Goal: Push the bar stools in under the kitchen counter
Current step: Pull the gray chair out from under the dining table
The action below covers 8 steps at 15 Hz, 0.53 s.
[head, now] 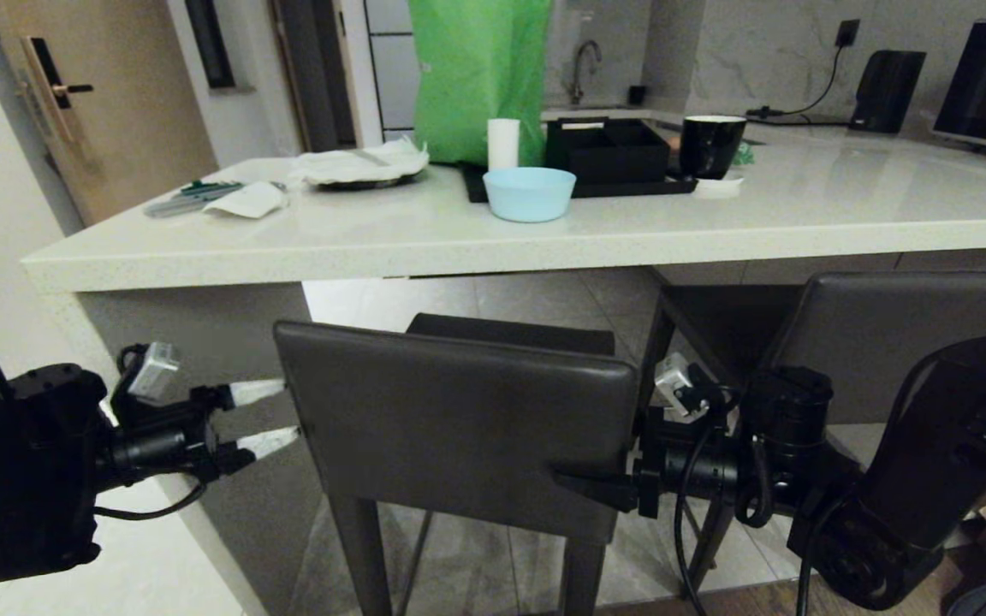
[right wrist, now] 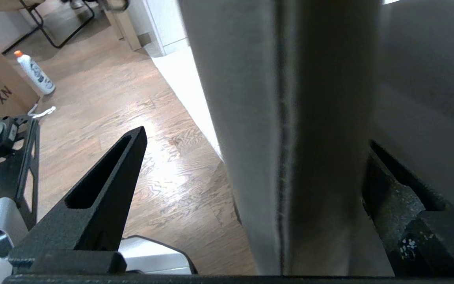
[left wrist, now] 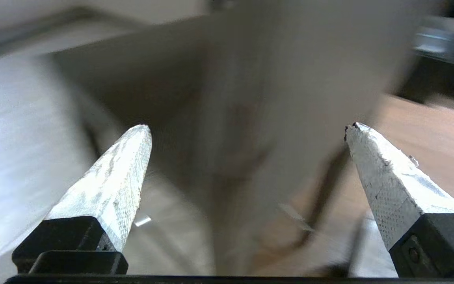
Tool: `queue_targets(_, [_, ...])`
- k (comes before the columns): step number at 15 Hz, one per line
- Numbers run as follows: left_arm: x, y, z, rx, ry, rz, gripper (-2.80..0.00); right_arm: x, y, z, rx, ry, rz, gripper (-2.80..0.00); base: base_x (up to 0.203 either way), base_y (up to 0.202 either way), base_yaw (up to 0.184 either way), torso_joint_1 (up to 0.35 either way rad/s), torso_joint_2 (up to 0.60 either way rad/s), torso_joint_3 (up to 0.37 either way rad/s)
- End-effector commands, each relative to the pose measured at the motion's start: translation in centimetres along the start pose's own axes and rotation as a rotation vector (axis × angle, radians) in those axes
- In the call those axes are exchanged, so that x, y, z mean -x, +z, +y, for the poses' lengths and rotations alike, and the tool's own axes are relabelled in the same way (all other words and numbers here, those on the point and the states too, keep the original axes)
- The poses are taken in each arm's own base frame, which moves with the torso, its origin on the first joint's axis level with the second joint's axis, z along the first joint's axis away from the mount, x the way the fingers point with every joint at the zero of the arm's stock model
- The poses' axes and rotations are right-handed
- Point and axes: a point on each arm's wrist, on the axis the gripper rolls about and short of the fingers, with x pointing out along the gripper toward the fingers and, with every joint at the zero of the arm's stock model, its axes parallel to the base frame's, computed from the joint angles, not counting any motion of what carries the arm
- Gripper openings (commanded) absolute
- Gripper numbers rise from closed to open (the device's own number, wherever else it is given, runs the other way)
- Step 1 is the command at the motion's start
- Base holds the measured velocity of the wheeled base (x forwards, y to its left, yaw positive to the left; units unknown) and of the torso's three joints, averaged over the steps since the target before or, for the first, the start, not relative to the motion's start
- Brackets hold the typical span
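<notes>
Two dark grey-brown bar stools stand at the kitchen counter (head: 544, 244). The nearer bar stool (head: 459, 428) is in the middle with its backrest toward me. The other bar stool (head: 895, 334) sits to the right, partly behind my right arm. My left gripper (head: 275, 417) is open, its white fingertips pointing at the backrest's left edge, just short of it. My right gripper (head: 600, 488) is open at the backrest's right edge. In the right wrist view the backrest edge (right wrist: 290, 138) runs between its black fingers (right wrist: 105, 197). The left gripper (left wrist: 248, 126) has only a blurred scene between its fingers.
On the counter are a light blue bowl (head: 529, 193), a black tray with boxes (head: 608, 150), a black mug (head: 709, 145), a green bag (head: 480, 77) and a covered plate (head: 360, 167). The counter's side panel (head: 202, 342) stands behind my left gripper. A bottle (right wrist: 34, 73) stands on the wood floor.
</notes>
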Motion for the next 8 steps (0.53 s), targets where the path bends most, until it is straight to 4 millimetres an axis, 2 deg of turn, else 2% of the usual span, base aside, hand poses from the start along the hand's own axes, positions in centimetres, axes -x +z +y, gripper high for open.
queue_targets(1, [-0.7,0.0,-1.0,0.005,-0.085,0.001,0.0,-0.1,-0.1,-0.1,0.003,0.005,-0.003,0.0,0.0,0.0,0.0,0.0,0.0,0.0])
queue_targets(4, [-1.1,0.6,-1.8,-0.001,-0.185,-0.003,0.0,-0.3,-0.4,0.1,-0.005,0.012,0.007,0.0,0.0,0.0,0.0,0.0,0.0,0.0])
queue_targets(8, [-2.5,-0.1,-0.3,-0.003,-0.203,-0.006,0.0,-0.4,-0.4,0.2,-0.005,0.008,0.007,0.0,0.0,0.0,0.0,0.0,0.0,0.0])
